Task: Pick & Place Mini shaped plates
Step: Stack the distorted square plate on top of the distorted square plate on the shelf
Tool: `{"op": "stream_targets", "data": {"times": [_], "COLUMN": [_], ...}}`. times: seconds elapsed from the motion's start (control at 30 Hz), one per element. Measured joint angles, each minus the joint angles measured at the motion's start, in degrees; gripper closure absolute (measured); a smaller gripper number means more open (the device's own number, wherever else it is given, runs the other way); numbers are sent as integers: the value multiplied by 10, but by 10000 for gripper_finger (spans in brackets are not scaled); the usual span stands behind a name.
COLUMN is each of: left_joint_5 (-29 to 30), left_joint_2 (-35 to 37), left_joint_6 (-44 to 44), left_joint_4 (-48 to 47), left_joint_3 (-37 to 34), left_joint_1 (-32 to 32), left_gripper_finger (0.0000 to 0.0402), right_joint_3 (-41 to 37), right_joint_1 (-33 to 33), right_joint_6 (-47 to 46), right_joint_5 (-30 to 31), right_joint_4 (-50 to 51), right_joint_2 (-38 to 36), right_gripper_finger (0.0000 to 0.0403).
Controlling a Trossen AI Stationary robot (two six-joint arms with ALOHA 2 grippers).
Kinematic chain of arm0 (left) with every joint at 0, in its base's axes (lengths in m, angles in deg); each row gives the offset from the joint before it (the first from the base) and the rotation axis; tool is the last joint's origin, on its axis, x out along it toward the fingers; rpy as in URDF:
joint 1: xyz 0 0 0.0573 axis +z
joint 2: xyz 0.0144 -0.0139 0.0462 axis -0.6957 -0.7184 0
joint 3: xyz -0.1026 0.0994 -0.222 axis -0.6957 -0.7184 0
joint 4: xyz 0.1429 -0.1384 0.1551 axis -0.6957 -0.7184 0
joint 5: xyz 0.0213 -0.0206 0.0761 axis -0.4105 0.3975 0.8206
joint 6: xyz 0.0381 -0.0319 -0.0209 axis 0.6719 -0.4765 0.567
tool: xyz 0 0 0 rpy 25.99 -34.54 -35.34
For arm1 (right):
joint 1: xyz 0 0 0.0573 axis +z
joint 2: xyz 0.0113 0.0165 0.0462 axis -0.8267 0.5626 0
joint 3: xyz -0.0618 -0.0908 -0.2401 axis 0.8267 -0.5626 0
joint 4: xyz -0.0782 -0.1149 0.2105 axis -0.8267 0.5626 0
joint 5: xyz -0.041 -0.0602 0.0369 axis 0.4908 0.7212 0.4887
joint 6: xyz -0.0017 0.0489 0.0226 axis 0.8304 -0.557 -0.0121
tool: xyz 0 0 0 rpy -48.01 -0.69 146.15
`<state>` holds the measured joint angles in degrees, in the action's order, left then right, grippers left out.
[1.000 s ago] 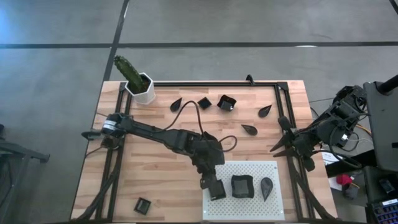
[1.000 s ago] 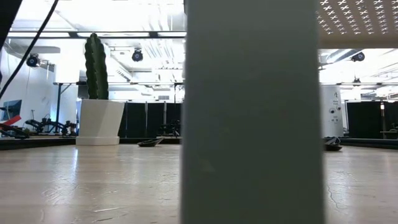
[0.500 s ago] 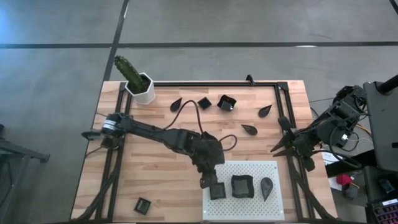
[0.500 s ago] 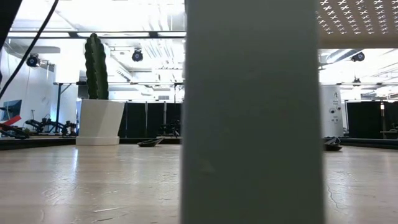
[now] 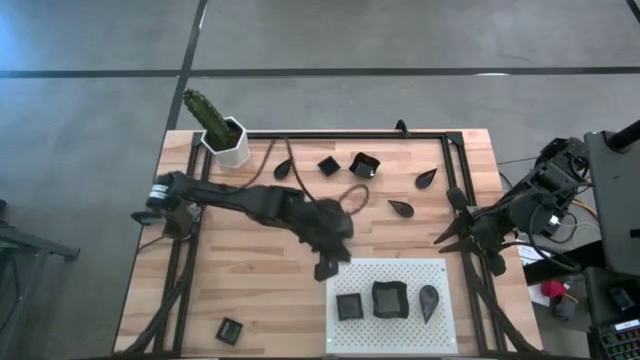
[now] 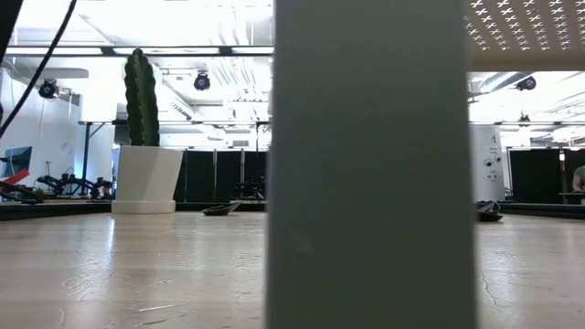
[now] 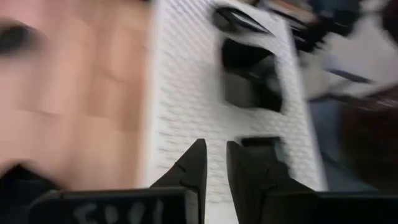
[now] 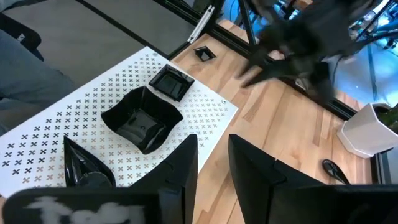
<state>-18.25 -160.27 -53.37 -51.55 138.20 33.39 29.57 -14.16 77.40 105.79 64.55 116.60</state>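
You had even overhead light, ceiling glare in the low view, and heavy left-wrist motion blur.

Black mini plates (image 5: 388, 298) on white cross-perforated board (image 5: 440, 325).

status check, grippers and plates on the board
Left gripper empty beside white perforated board. Three plates on board, small square plate included. Right gripper parked at table edge.

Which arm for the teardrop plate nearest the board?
Likely right. Its end effector waits at the table's right edge, close beside that teardrop plate; the left end effector sits empty by the white board.
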Motion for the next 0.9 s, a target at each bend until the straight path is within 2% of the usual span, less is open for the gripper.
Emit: {"op": "stream_targets", "data": {"times": [0.13, 0.2, 0.33, 0.43, 0.7, 0.9], "left_joint_5": [121, 163, 213, 251, 342, 354], "left_joint_2": [35, 51, 81, 95, 112, 112], "left_joint_6": [27, 32, 49, 68, 75, 41], "left_joint_4": [-27, -31, -39, -65, -150, -172], "left_joint_3": [-1, -1, -1, -2, -2, -3], "left_joint_1": [0, 0, 0, 0, 0, -5], "left_gripper_finger": [364, 375, 398, 399, 401, 401], "right_joint_3": [0, 0, 0, 0, 0, 0], "right_joint_1": [0, 0, 0, 0, -1, -33], "right_joint_6": [0, -1, -34, -67, -169, -251], "right_joint_5": [0, 0, 0, 8, 200, 255], "right_joint_4": [-1, -5, -5, -5, -4, -3], "right_joint_2": [0, 1, 4, 6, 6, 0], "right_gripper_finger": [312, 314, 322, 331, 353, 360]}}
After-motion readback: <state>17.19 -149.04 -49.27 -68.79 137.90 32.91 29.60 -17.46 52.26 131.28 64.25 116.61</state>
